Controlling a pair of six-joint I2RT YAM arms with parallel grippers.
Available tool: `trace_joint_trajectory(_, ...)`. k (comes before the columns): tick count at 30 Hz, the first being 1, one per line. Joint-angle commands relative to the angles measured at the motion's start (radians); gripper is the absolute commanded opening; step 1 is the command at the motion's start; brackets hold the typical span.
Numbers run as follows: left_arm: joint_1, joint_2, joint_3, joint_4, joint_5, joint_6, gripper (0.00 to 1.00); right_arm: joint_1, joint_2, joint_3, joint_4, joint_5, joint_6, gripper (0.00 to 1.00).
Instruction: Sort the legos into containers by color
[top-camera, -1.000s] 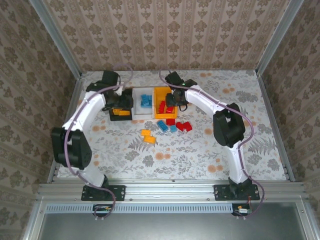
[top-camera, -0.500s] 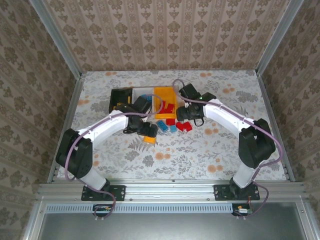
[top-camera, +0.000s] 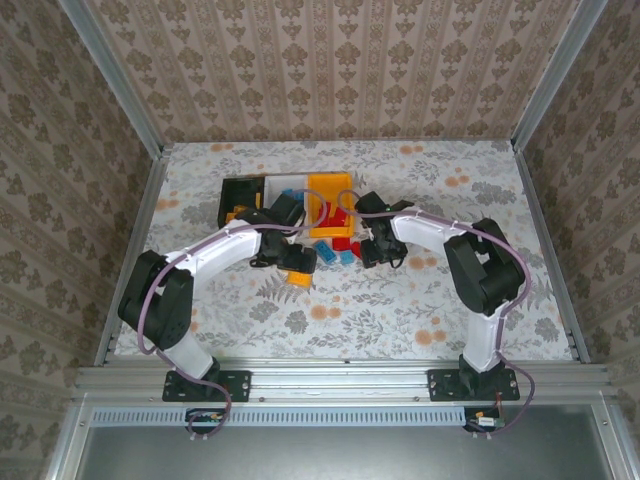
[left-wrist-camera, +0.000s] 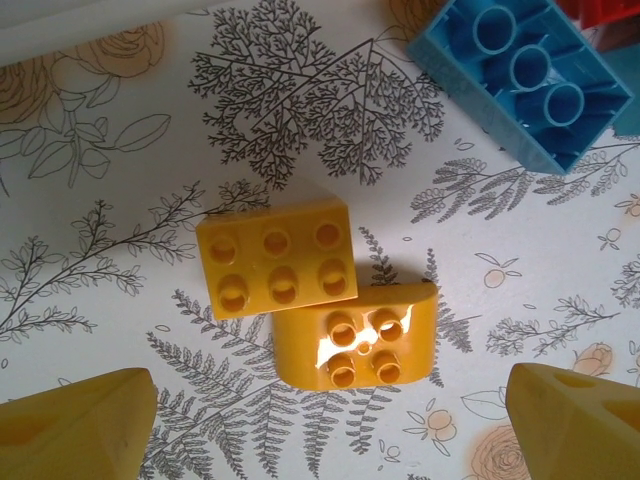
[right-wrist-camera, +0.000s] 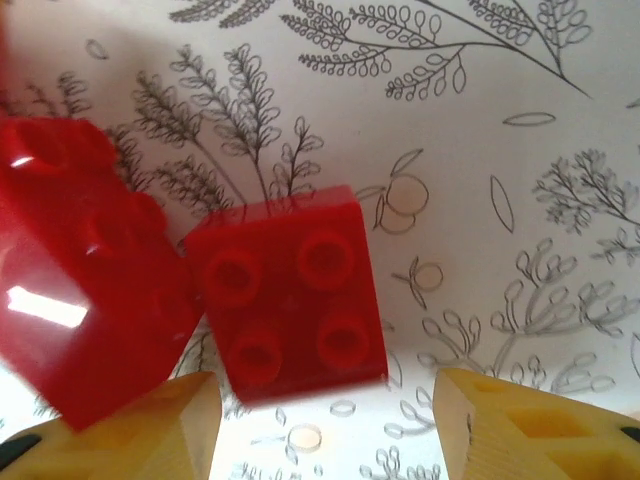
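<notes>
Both arms have left the bins and come down over the loose legos in front of the orange-yellow bin; the right arm has folded in closer over the last half second.

Left gripper hangs in front of and to the left of that bin. Fingers are spread wide with nothing between them. Just ahead of the fingertips on the floral table are a six-stud orange brick and a four-stud orange brick, studs up, touching each other. Farther off lies a blue brick, hollow side up.

Right gripper hangs in front of and to the right of the orange-yellow bin. Its fingers are apart and pinch nothing. A four-stud red brick sits just beyond the fingertips, with a second red brick touching it on the left.

White bin stands directly left of the orange-yellow bin, and the black bin left of that. Red pieces lie inside the orange-yellow bin.
</notes>
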Motion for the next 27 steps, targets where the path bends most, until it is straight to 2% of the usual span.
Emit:
trace_joint_trajectory(1, 0.015, -0.022, -0.022, -0.005, 0.004, -0.010, 0.92, -0.025, 0.041, 0.041, 0.020, 0.000, -0.018, 0.58)
trace_joint_trajectory(3, 0.020, -0.025, -0.026, -0.001, 0.007, -0.008, 0.92, -0.043, 0.056, 0.042, 0.033, -0.012, -0.016, 0.54)
trace_joint_trajectory(6, 0.026, -0.023, -0.031, 0.002, 0.012, -0.004, 0.92, -0.059, 0.061, 0.039, 0.047, -0.029, -0.017, 0.43)
trace_joint_trajectory(10, 0.031, -0.026, -0.033, 0.005, 0.021, -0.002, 0.92, -0.060, -0.001, 0.007, 0.042, -0.041, -0.003, 0.35)
trace_joint_trajectory(14, 0.035, -0.036, -0.029, 0.007, 0.024, 0.000, 0.92, -0.058, -0.166, -0.050, 0.025, -0.051, 0.042, 0.33)
trace_joint_trajectory(17, 0.048, -0.041, -0.027, 0.012, 0.029, 0.004, 0.92, -0.051, -0.246, -0.027, 0.038, -0.141, 0.071, 0.34)
trace_joint_trajectory(22, 0.088, -0.062, -0.042, 0.032, 0.071, -0.005, 0.92, -0.037, -0.152, 0.176, 0.025, -0.301, 0.116, 0.34)
trace_joint_trajectory(27, 0.111, -0.108, -0.063, 0.037, 0.092, -0.014, 0.92, -0.032, 0.002, 0.375, 0.015, -0.334, 0.136, 0.35)
